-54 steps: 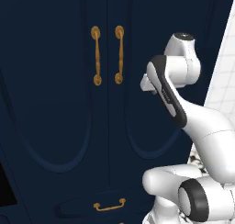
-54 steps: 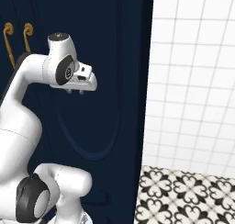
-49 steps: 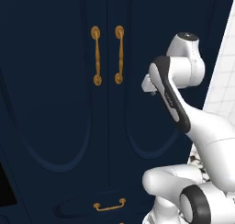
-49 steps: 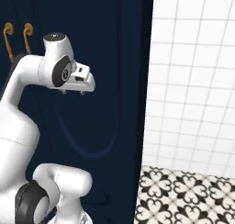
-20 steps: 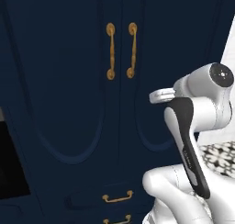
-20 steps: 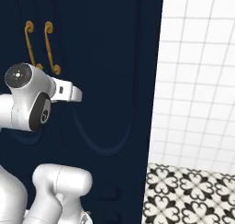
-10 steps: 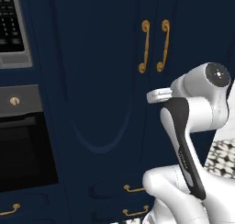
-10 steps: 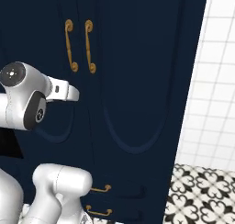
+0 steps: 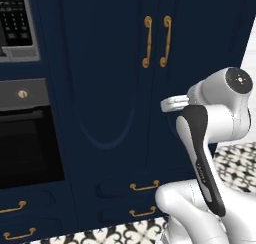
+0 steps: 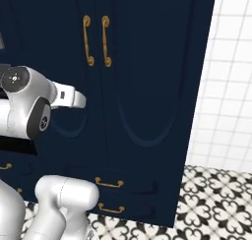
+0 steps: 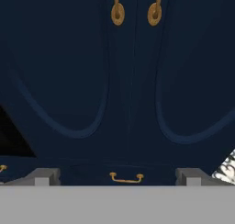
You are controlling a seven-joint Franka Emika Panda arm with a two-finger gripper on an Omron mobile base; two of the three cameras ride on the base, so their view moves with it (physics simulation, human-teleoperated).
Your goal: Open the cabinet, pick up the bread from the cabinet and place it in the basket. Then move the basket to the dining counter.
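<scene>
The navy cabinet (image 9: 125, 88) stands straight ahead with both arched doors shut. Its two vertical brass handles (image 9: 157, 41) meet at the centre seam and show again in the right base view as handles (image 10: 96, 40). In the hand view only the handles' lower ends (image 11: 136, 13) show at the top. My gripper (image 11: 117, 178) is open, its fingertips (image 11: 43, 177) wide apart with nothing between them, well back from the doors. The arm (image 9: 220, 118) is folded close to the base. The bread, the basket and the dining counter are out of view.
A black oven (image 9: 27, 138) and a microwave (image 9: 15, 20) stand left of the cabinet. Drawers with horizontal brass pulls (image 9: 144, 186) sit below the doors. A white tiled wall (image 10: 226, 86) rises to the right, over a patterned floor (image 10: 211, 199).
The whole picture has shifted as the base drove: the oven and microwave came into the left base view and the cabinet now looks farther off. The arm has tilted the hand to face forward; the gripper stays open.
</scene>
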